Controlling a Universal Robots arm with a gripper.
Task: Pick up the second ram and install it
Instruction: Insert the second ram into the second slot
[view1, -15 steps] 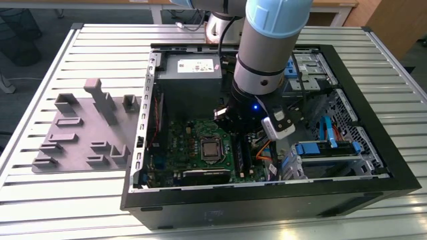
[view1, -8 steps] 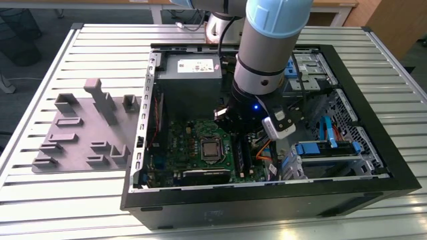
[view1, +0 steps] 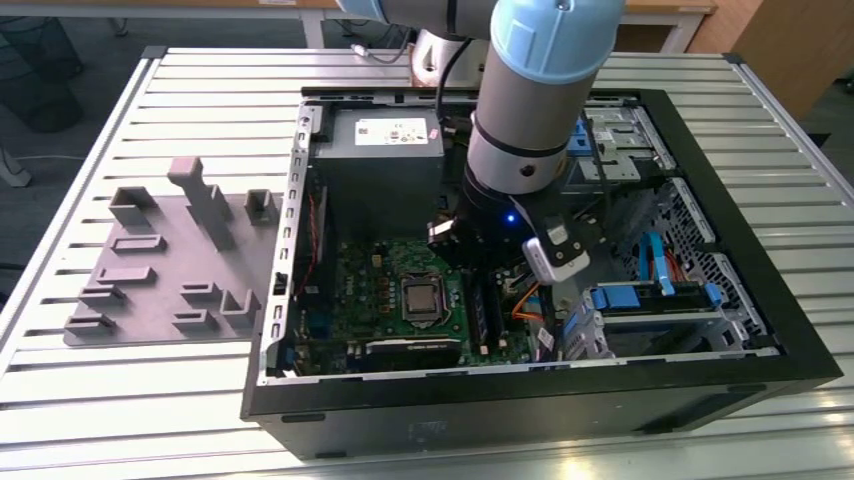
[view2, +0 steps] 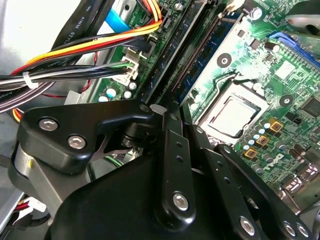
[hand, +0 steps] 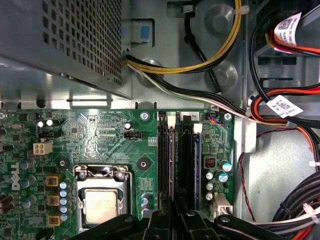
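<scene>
Tabletop (view1: 160, 400): we log a slatted surface carrying an open computer case (view1: 534, 400) and a grey holder tray (view1: 160, 290).
Motherboard (hand: 100, 135): green, inside the case.
Gripper (hand: 175, 220): low over the memory slots (hand: 180, 165).
Second ram (view2: 210, 50): blue stick seated in a slot.
Jaws: we cannot tell their opening.

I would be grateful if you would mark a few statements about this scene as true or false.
1. The computer case lies open, with its motherboard exposed. True.
2. The gripper hangs over the grey holder tray. False: it is inside the case, at the memory slots.
3. A heatsink covers the processor. False: its metal top is bare.
4. The grey holder tray sits outside the case, on the exterior view's left. True.
</scene>
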